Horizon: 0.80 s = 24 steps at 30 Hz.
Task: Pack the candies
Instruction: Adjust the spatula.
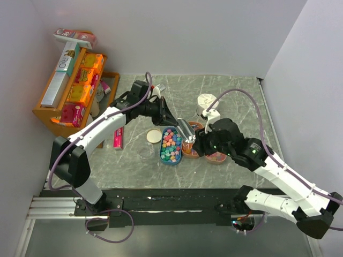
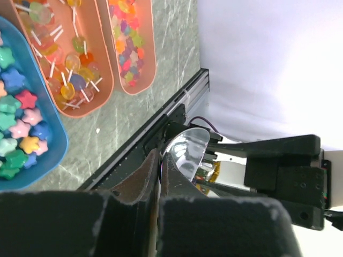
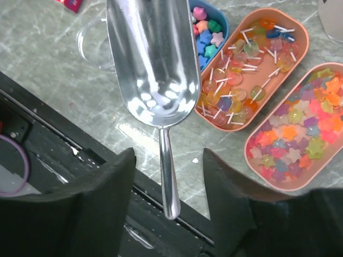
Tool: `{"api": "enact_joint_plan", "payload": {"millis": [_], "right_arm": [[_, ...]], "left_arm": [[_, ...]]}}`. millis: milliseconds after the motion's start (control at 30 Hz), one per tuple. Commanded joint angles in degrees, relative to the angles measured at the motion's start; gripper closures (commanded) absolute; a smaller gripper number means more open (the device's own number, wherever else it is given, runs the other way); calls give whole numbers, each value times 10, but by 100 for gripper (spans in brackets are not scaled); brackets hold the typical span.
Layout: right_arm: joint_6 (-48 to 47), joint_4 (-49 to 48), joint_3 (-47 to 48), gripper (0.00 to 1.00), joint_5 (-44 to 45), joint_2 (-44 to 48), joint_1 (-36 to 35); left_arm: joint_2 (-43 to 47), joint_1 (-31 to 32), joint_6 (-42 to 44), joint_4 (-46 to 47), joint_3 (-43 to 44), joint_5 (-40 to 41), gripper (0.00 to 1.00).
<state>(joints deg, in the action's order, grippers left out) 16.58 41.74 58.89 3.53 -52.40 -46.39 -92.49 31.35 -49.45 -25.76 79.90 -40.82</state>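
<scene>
Gripping the scoop: left gripper (image 2: 159, 167) — closed tight on the front lip of the metal scoop (image 3: 153, 59), which hangs in the air above the surface (image 1: 241, 101).
At the handle: right gripper (image 3: 169, 154) — fingers apart, one on each side of the scoop's thin handle, a gap on both sides, touching nothing.
In the blue tray (image 2: 58, 140): candies (image 1: 170, 143), small stars in pink, green, yellow and blue, heaped at the middle of the overhead frame, just left of the scoop.
Next along: a peach tray (image 3: 252, 16) of lollipops (image 3: 236, 80) beside the blue one, then a second peach tray (image 3: 249, 153) of tiny translucent stars at the right of the right wrist view.
Upper left of the overhead frame: wooden shelf (image 1: 44, 116) carrying orange boxes (image 1: 88, 61).
Beside the left arm: flat pink packet (image 1: 118, 138), lying on the surface.
</scene>
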Motion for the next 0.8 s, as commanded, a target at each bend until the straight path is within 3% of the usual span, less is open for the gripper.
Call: {"api": "enact_joint_plan", "payload": {"millis": [0,267,433,467,567,667,767], "right_arm": [[0,-15,5,52,19,-22,-6],[-4,-24,2,58,18,-45,-9],[6,-15,5,96,31,-46,-10],[8,-12,6,100,31,-45,-10],[20,4,20,100,27,-48,-9],[42,36,47,100,9,-60,-10],[65,86,86,100,-12,-87,-9]], "left_arm": [[1,-4,-38,12,-6,-32,99],[6,-10,-56,34,-25,-48,99],[6,-13,-54,40,-33,-44,99],[6,-12,-45,37,-33,-40,99],[3,-16,-29,38,-33,-30,99],[6,-16,-12,51,-32,-23,88],[8,-16,21,43,-12,5,68]]}}
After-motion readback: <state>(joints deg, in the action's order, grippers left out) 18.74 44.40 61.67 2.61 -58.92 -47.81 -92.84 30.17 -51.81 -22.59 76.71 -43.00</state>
